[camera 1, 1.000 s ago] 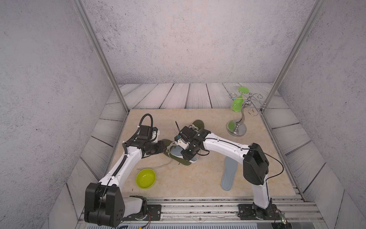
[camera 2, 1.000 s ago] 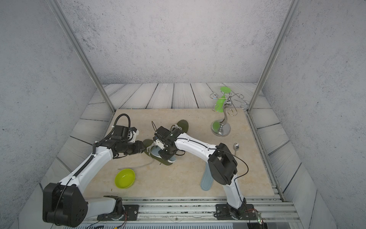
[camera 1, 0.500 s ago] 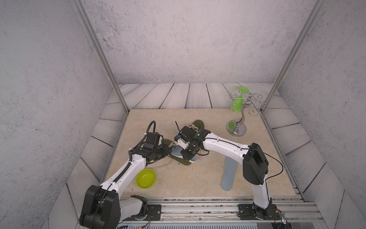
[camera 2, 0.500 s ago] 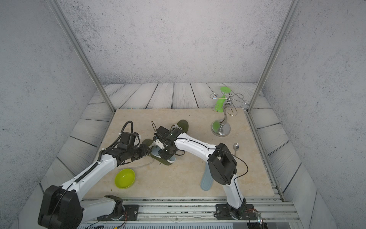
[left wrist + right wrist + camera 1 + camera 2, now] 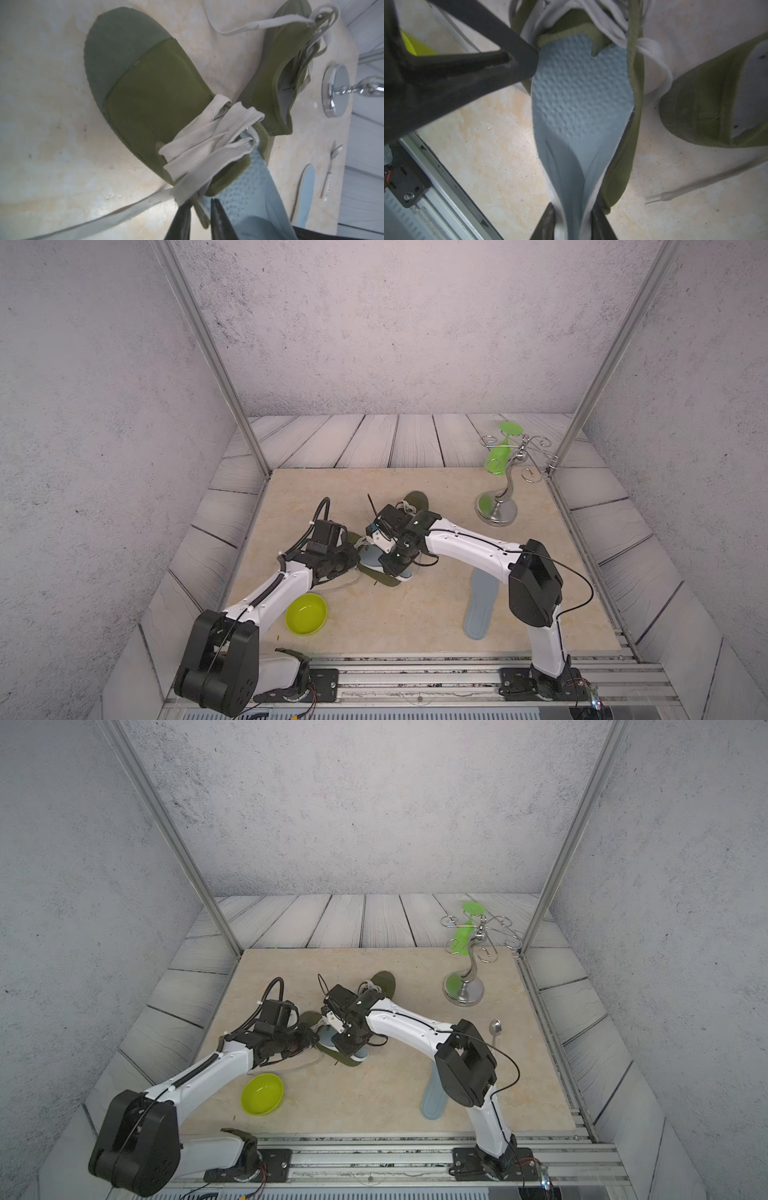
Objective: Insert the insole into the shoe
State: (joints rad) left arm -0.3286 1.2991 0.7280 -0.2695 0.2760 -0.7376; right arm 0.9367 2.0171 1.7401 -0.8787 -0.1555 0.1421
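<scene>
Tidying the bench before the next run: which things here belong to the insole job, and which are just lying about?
Job: shoe, held insole, left gripper, right gripper.
Lying about: second shoe, spare insole, bowl, spoon, glass stand.

Left gripper (image 5: 199, 204) nearer shoe (image 5: 145, 93), narrower.
</scene>
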